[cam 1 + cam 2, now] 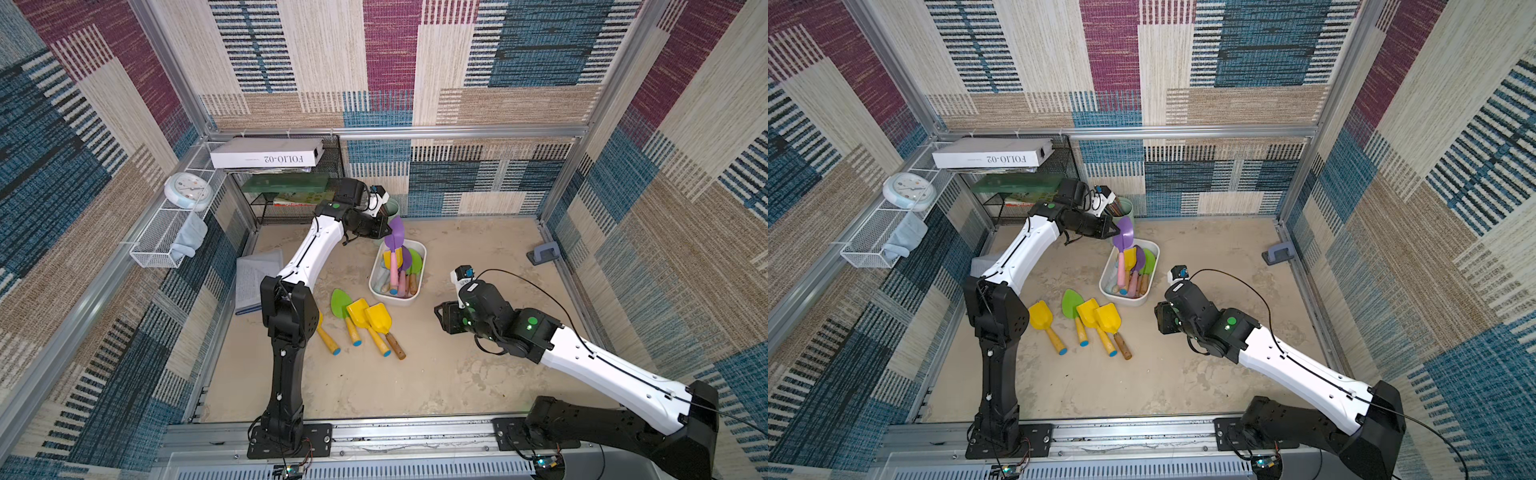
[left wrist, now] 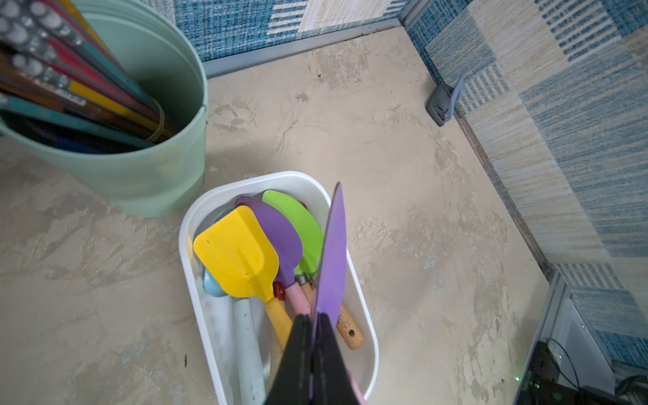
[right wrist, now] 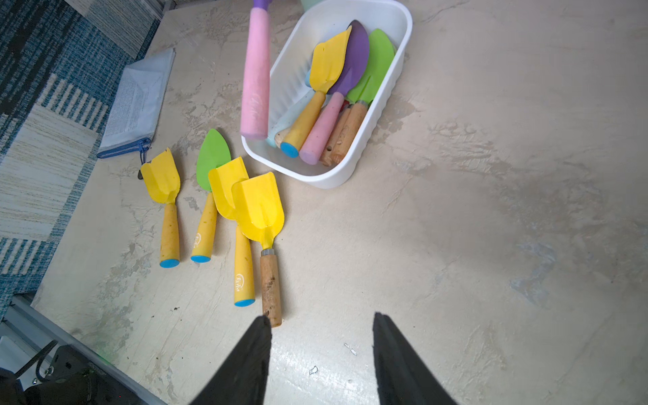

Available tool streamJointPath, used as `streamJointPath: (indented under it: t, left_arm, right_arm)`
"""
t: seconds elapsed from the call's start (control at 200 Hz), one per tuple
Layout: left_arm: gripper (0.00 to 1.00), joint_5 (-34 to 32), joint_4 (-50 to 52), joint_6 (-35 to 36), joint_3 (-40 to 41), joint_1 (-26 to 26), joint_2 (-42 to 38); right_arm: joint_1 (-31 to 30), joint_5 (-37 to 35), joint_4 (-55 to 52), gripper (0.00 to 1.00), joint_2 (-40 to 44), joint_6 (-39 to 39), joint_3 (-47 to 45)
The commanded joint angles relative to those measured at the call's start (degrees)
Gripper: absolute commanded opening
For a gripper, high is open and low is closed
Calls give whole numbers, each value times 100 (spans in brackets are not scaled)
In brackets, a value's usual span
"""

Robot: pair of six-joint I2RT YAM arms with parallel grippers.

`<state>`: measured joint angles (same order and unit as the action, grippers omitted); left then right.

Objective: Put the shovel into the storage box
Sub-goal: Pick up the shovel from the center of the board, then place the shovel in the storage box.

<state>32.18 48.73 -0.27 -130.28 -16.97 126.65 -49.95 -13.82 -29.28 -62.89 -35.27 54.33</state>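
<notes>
Shovel, smooth purple blade, matte pink handle: blade pinched edge-on in closed left gripper, handle hanging over white rounded plastic storage box, mid-scene. Right gripper half spread, empty, near right.

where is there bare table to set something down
Bare: from the box across to the grey punch, and the whole near strip in front of the loose shovels. Crowded: the box itself, the shovels left of it, the cup behind it.
</notes>
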Motion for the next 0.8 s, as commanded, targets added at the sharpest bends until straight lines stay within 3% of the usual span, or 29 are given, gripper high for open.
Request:
streamJointPath:
  t: [0.0,0.356,0.796]
  left_arm:
    - [0,444,547,643,-310,75,196]
    - [0,421,549,818,-559,89,668]
    - [0,-137,206,880,-713,89,972]
  right_arm:
    - [42,64,-40,51,14,71,-35]
    - [170,168,-58,50,-107,72,-71]
    - [233,283,-4,50,-357,55,-77]
